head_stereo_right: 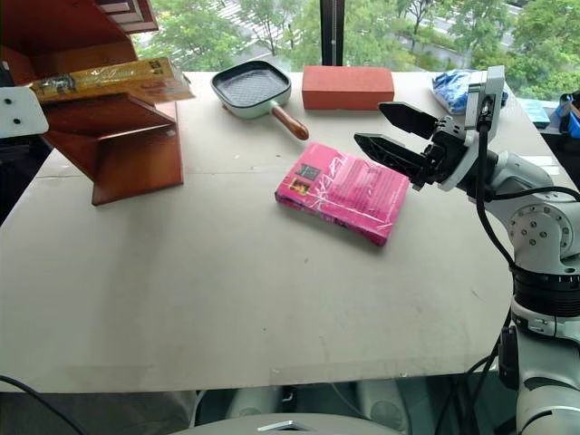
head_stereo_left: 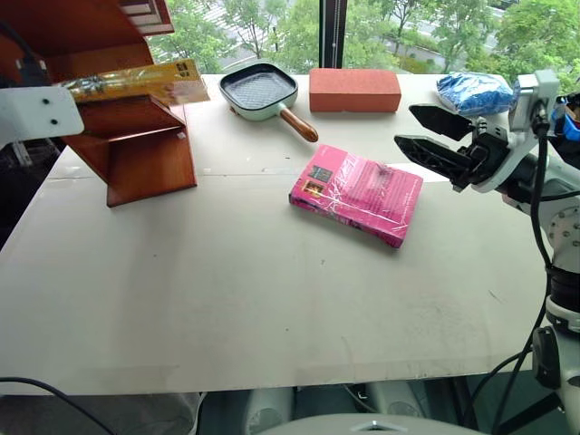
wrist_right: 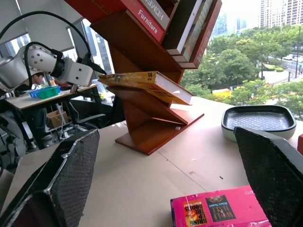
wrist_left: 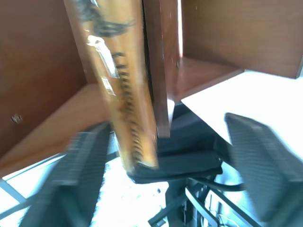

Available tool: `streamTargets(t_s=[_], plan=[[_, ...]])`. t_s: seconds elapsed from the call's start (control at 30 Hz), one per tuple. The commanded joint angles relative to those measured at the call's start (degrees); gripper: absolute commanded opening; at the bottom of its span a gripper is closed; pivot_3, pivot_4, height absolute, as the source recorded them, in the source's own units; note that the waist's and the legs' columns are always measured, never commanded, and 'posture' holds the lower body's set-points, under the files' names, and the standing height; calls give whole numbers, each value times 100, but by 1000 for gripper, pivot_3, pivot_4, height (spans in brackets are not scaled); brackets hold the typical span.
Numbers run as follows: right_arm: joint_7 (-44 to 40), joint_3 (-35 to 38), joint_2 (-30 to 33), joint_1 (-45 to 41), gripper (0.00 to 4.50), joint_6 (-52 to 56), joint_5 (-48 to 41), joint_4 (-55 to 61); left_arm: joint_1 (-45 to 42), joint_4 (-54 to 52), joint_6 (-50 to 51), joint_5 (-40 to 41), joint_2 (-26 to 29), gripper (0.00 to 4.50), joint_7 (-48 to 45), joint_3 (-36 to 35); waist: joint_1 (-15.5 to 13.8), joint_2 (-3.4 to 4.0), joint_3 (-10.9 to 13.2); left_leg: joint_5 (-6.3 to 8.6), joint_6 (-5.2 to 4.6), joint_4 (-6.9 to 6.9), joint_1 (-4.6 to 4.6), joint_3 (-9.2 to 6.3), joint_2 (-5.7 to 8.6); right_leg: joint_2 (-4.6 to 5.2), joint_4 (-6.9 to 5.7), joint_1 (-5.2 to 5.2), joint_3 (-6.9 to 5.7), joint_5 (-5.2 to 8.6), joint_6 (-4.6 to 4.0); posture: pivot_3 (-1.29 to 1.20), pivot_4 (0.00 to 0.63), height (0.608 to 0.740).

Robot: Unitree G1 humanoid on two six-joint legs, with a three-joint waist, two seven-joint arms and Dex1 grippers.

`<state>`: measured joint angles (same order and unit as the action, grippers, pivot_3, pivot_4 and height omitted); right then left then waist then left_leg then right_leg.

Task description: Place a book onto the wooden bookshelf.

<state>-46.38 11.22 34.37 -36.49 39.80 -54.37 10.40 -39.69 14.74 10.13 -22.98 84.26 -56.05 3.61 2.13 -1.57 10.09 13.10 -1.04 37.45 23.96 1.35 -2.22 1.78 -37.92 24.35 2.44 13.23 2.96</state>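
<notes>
**A:** Start at the claws; how do they stand?

**B:** The left gripper is spread wide, its two black fingers standing on either side of the yellow-orange book without pressing it; the book's end sits between them, free of both pads; from the right wrist view the same gripper sits just at the book's outer end. The right gripper also gapes, holding nothing, hovering above the table near its right side.

**A:** And the book itself?

**B:** It lies flat on a slanted panel of the wooden bookshelf, at the table's far-left corner; its pale page edges face outward and one end juts past the panel; other books stand in a higher compartment.

**A:** What lies further out?

**B:** A magenta-pink book lies flat near the table's middle, just below and left of the right gripper; beyond it, along the far edge, a mint-green square pan with a wooden handle, then a red brick-like block just beside it, then a blue crumpled bag near the far-right corner; trees show through the window behind.
</notes>
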Motion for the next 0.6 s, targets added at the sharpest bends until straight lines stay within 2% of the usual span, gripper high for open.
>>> streamTargets(t_s=[0.03, 0.2, 0.33, 0.4, 0.47, 0.5, 0.6], plan=[[-49, 160, 25, -23, 4500, -115, -2, 193, 59, -289, 448, 3, 460, 4441, -85, -605, 2, -1, 1, 0, 0, 0, 0, -1, 0, 0, 0, 0, -1, 0, 0, 0, 150, 740], [-57, 185, 26, 5, 4500, -107, 7, 200, 146, -766, 1283, 274, 763, 4441, -457, -1353, 8, -9, 5, 0, 0, 0, 1, -1, 0, 0, 1, 0, -1, 0, 0, 0, 150, 740], [-103, 144, 15, 67, 4500, -154, 81, 182, -392, -1231, 2202, 1350, 420, 4441, -762, -2102, 4, -9, 5, 0, 0, 0, 0, -3, -1, -1, 0, 0, -3, 1, 0, 0, 150, 740], [-95, 139, 1, 90, 4500, -158, 96, 205, -700, -1727, 2835, 2141, -3, 4441, -926, -2306, -20, -9, 5, 0, 0, 1, 0, -6, 0, -1, -2, 0, -7, 1, 1, 0, 150, 740], [-91, 157, 9, 144, 4500, -172, 135, 235, -598, -2485, 3547, 2933, -523, 4441, -1159, -2474, -31, -5, 3, 0, 0, 6, -2, -7, 1, 1, -4, -5, -7, 1, 1, 0, 150, 740], [-119, 154, 38, 218, 4500, -218, 205, 264, -434, -2864, 3918, 3244, -824, 4441, -1156, -2540, -37, -2, 1, 0, 0, 8, -7, -8, 2, 2, -6, -11, -7, 1, 1, 0, 150, 740], [-235, 160, 102, 685, 4500, -593, 577, 417, 697, -3995, 4832, 3663, -2229, 4441, -433, -2325, -53, 20, -11, 0, 0, 13, -20, -9, 2, 4, -7, -27, -7, 1, 1, 0, 150, 740]])
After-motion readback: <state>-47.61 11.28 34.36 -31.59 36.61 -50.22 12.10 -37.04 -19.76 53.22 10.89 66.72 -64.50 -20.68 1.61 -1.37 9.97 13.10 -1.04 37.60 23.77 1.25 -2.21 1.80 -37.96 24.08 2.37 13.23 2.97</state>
